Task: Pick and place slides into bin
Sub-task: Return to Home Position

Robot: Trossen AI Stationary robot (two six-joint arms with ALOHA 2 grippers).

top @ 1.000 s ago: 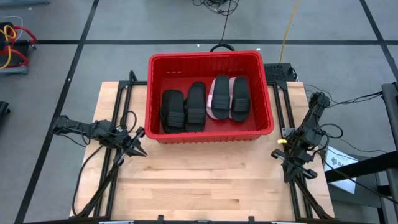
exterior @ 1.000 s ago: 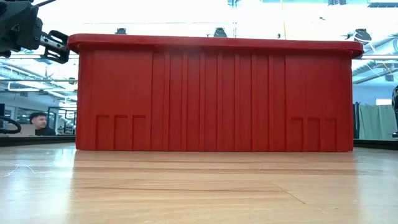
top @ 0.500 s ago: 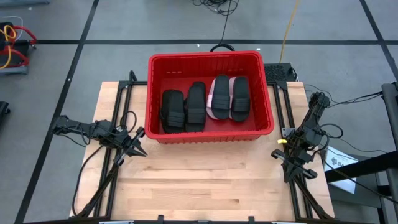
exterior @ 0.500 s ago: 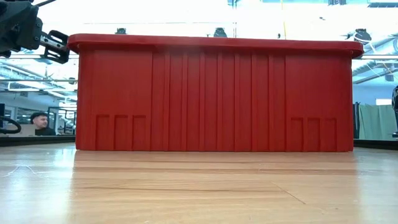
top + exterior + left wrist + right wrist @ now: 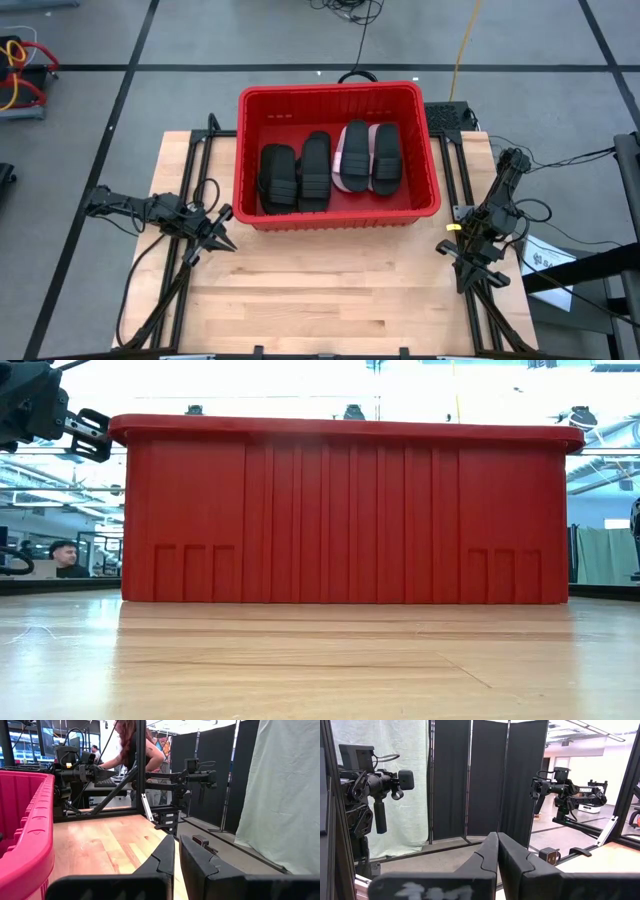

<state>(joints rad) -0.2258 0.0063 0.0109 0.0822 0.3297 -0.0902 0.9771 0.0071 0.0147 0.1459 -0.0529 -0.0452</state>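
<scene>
Red bin (image 5: pixel 338 93) of slides (image 5: pixel 315 170) at far table (image 5: pixel 330 290) edge, left claw (image 5: pixel 222 238), right claw (image 5: pixel 447 246) pressed together at sides

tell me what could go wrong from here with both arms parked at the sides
1. The bin seems to reach past the far edge of the table, so a nudge might tip it.
2. The left gripper sits close to the bin's near left corner, so a careless swing could clip it.
The right gripper waits at the table's right edge.
</scene>
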